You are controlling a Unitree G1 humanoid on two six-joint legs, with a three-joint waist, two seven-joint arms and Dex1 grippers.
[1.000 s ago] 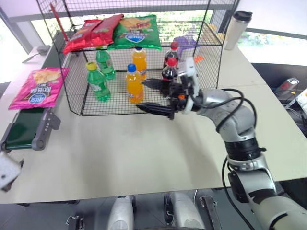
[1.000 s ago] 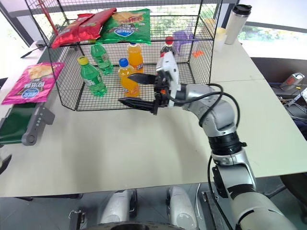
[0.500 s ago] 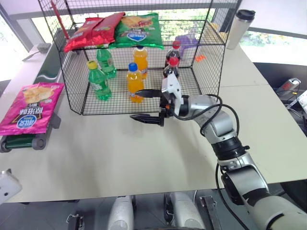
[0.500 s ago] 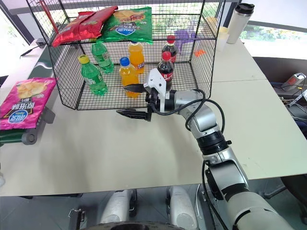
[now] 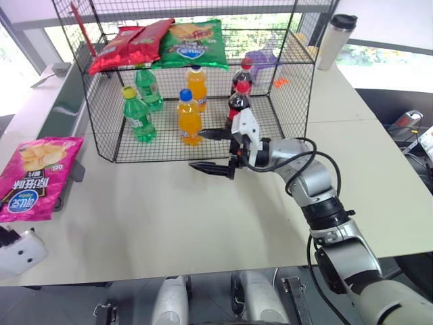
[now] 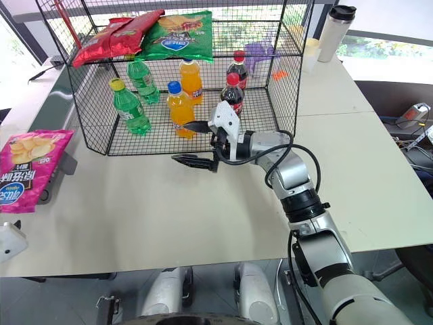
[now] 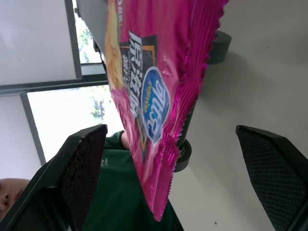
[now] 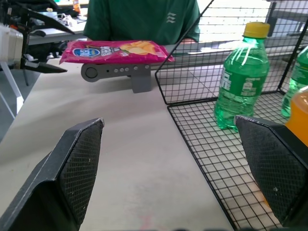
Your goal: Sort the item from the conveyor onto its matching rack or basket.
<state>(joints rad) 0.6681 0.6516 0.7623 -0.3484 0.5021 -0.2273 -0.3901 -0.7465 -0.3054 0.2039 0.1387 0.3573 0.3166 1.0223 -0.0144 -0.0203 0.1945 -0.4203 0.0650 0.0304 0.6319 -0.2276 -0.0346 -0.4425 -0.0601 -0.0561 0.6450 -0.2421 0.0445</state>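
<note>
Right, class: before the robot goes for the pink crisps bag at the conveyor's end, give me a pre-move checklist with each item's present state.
1. Pink crisps bag lies at the conveyor end, overhanging it: ok.
2. Left gripper open, bag between its fingers: ok.
3. Bag gripped: not ok, not yet.
4. Right gripper open and holding nothing, in front of the rack: ok.
5. Free space beside the red bags and green bag on the upper shelf: ok.
</note>
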